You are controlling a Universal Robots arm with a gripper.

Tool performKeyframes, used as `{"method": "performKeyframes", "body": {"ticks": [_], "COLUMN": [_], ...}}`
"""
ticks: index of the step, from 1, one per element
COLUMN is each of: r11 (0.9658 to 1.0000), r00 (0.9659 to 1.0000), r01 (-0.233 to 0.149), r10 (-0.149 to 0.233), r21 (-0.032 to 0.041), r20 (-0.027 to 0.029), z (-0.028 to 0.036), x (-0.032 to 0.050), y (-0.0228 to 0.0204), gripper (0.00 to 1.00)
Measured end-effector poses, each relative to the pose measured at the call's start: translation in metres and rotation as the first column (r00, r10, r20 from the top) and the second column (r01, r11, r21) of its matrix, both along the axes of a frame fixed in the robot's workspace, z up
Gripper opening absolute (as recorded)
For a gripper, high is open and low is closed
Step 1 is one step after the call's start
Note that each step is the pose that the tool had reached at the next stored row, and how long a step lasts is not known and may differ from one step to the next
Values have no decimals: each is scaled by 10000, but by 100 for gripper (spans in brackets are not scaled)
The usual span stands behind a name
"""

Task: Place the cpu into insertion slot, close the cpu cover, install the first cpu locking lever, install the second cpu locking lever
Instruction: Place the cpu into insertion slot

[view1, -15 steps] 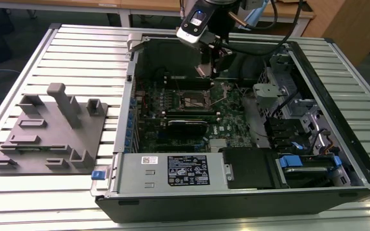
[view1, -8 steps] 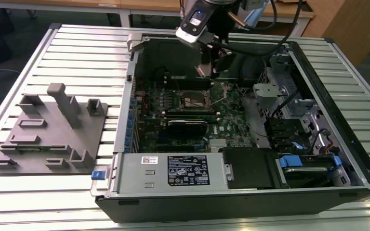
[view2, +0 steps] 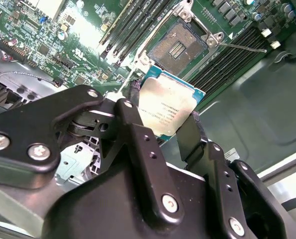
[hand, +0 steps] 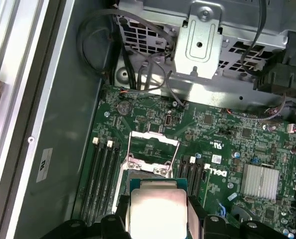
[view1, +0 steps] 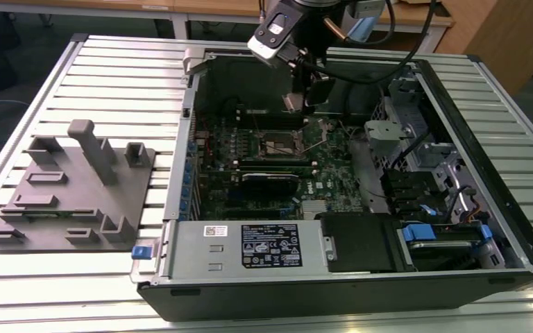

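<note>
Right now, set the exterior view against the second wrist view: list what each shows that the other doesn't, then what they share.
Exterior view adds: the slatted table, the grey fixture plate lying on it, and the whole open computer case. Second wrist view adds: the contact field inside the insertion slot and the print on the metal top of the cpu. Shared: the hand shut on the cpu, held over the motherboard, with the insertion slot empty.

First wrist view: cpu (hand: 155, 211) cut off at the edge, insertion slot (hand: 144, 173) partly behind it.
</note>
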State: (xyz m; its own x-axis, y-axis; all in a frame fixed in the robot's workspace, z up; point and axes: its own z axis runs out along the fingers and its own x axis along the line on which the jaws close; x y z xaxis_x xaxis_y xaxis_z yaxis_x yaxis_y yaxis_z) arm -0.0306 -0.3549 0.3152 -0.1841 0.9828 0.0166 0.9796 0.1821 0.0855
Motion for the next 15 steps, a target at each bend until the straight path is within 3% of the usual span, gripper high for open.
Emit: {"method": "performKeyframes", "body": {"ticks": [15], "r11": [9999], "r00": [9999], "r01": [109], "r10": [-109], "r21": [1], "r20": [1], "z": [-1], "x": [0], "y": [0], "gripper": [54]}}
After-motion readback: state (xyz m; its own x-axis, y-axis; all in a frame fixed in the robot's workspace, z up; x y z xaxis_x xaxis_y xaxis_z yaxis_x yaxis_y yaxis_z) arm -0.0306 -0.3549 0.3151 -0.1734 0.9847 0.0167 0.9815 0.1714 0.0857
